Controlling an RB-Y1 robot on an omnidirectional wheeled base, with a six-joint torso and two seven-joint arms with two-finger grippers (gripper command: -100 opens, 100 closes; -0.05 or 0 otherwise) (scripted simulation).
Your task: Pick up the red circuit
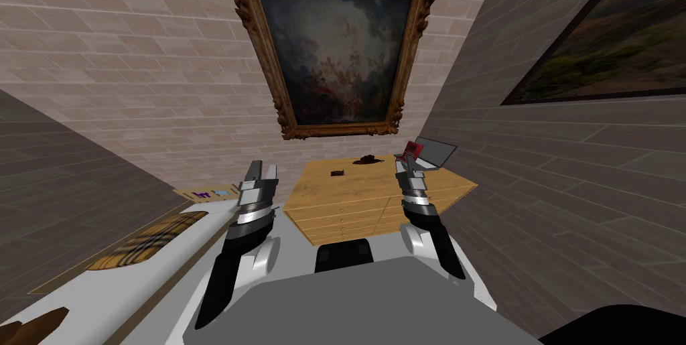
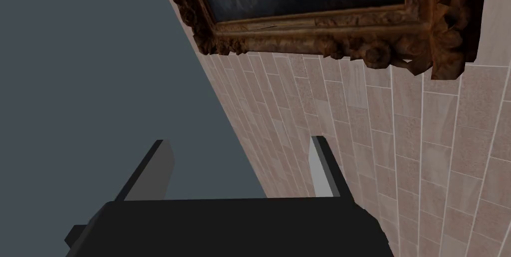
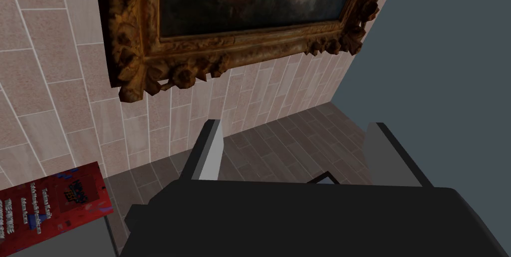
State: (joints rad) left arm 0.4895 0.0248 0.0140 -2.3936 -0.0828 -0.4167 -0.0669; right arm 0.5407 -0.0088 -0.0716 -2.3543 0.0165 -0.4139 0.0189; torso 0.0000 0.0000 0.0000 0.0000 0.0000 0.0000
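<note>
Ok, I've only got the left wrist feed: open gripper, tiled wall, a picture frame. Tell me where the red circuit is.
Observer: The red circuit is by the far right corner of the wooden dresser, straight ahead of you.
Operator: Say which gripper is nearer to it.
Observer: The right gripper; in the head view it is raised close beside the circuit.
Operator: Report its fingers.
Observer: Open with nothing between them. In the right wrist view the circuit lies outside the fingers, off to one side.
</note>
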